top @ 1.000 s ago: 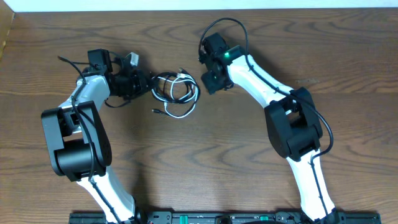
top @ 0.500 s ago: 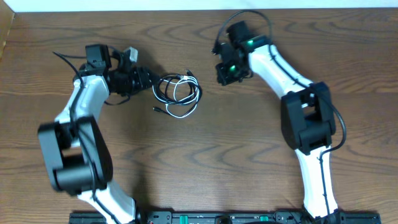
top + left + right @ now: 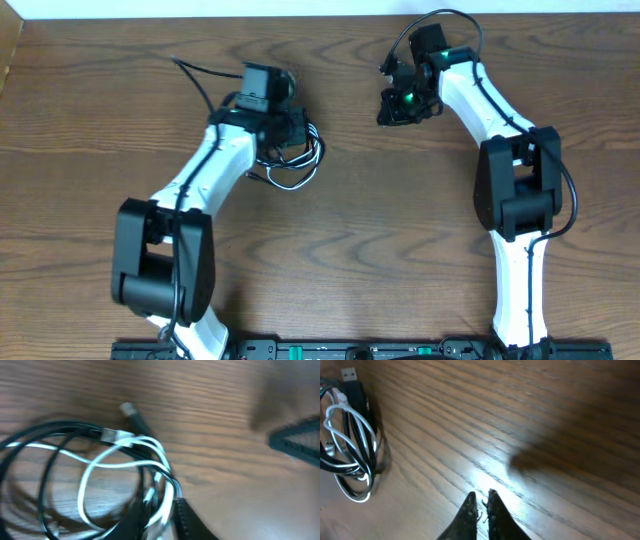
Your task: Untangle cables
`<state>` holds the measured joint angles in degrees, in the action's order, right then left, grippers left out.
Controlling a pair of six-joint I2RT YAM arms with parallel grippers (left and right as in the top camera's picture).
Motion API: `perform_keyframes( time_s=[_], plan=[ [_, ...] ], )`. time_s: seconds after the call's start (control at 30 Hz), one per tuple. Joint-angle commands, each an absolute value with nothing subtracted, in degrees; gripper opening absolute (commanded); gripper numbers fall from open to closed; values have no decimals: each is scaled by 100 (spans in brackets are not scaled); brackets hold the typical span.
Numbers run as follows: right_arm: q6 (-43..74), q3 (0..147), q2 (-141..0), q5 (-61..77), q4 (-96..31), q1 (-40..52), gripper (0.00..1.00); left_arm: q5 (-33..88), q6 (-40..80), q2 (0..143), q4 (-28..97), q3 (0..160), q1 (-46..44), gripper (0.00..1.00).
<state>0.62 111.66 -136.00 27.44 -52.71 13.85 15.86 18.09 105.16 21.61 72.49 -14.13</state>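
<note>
Left wrist view: the left gripper point(image 3: 159, 515), now swung over the bundle from its left side, holds nothing between its nearly closed fingers. Beyond, the black and white loops lie coiled together on the table point(image 3: 225, 390). The right gripper point(image 3: 481, 502) has backed well away, clenched empty, so the first separating pull likely falls to the left arm alone.

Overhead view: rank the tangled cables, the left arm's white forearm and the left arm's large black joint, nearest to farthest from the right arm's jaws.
1. The tangled cables, mid-table, on the left arm's side of those jaws.
2. The left arm's white forearm, further left, slanting down from the cables.
3. The left arm's large black joint, lower left, farthest.
</note>
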Motion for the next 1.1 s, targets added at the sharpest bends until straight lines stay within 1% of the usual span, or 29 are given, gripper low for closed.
perform_keyframes(
  time_s=[0.0,0.1,0.13,0.2,0.23,0.3,0.33,0.37,0.4,0.43,0.47,0.57,0.67,0.73,0.8,0.9,1.0,1.07],
  plan=[
    [16,11161,-13384,2869,-5297,1463,7,226,2805,10746,2080,7295,-1450,33],
    [14,11161,-13384,2869,-5293,1544,10,167,3269,10971,1824,7286,-1450,32],
    [14,11161,-13384,2867,-5290,1597,12,169,3336,11091,1680,7288,-1450,35],
    [16,11161,-13384,2867,-5275,1664,14,167,3336,11233,1542,7288,-1450,47],
    [16,11161,-13384,2867,-5269,1695,15,169,3336,11310,1468,7288,-1450,50],
    [14,11161,-13384,2867,-5240,1743,17,176,3336,11439,1350,7288,-1450,51],
    [16,11161,-13384,2867,-5223,1774,18,196,3336,11509,1308,7288,-1450,45],
    [16,11161,-13384,2867,-5207,1802,18,224,3336,11568,1295,7288,-1450,34],
    [16,11161,-13384,2864,-5203,1820,19,255,3332,11579,1313,7286,-1450,27],
    [14,11161,-13384,2867,-5199,1850,18,252,3332,11587,1356,7286,-1450,19],
    [14,11161,-13384,2867,-5196,1881,18,252,3330,11587,1378,7286,-1450,8],
    [14,11161,-13384,2871,-5190,1942,16,279,3295,11504,1380,7288,-1441,7],
    [-14,11161,-13384,3033,-5190,1966,10,589,2963,11273,1378,7288,-1404,7],
    [-252,11161,-13384,3441,-5190,1953,5,801,2812,11067,1402,7288,-1354,8],
    [-504,11163,-13384,4082,-5166,1929,6,854,2792,10884,1584,7288,-1280,7],
    [-558,11163,-13384,5024,-4980,1872,10,836,2797,10759,1977,7288,-1114,7],
    [47,11163,-13384,5461,-4598,1905,21,840,2838,10781,2528,7288,-729,7],
    [296,11163,-13384,5452,-4412,2005,21,860,2834,10781,2749,7288,-521,8]
  ],
)
